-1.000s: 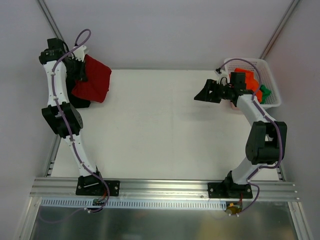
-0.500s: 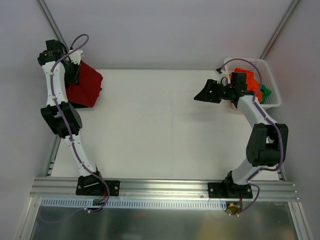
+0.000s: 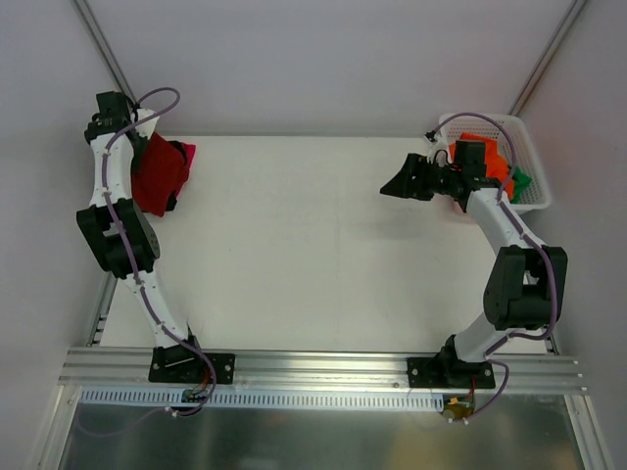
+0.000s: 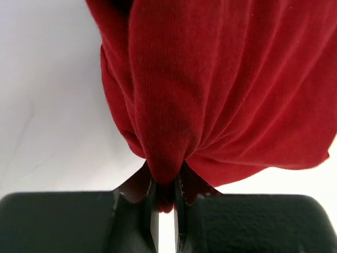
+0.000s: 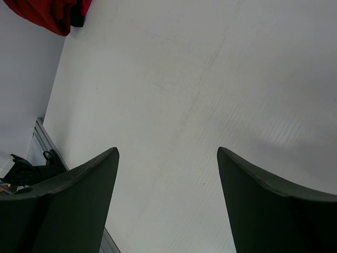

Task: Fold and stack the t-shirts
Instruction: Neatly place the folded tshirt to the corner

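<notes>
Your L end effector (image 4: pixel 166 185) is pinched shut on a bunched fold of the dark red t-shirt (image 4: pixel 210 95). The cloth gathers to a point between the jaws and fans out ahead of them. In the top view it's a crumpled lump at the far-left corner of the counter (image 3: pixel 294 245), so there's no clear long axis yet. A dark patch sits under its near edge, maybe black cloth, can't tell. The relation that matters, imo, is that the spreading room lies to the right of the L end effector, toward mid-counter, and the L arm is the nearer one since it already has the shirt. Your R end effector (image 3: pixel 404 183) is well apart on the far-right side, jaws wide and holding nothing, aimed left across the counter. Its wrist cam catches the red cloth only in the top-left corner. Behind it sits the white lattice basket (image 3: pixel 529 147) w/ an orange t-shirt (image 3: pixel 490 162) and a green t-shirt (image 3: pixel 519 180) inside. No brands, labels or readable writing anywhere.
</notes>
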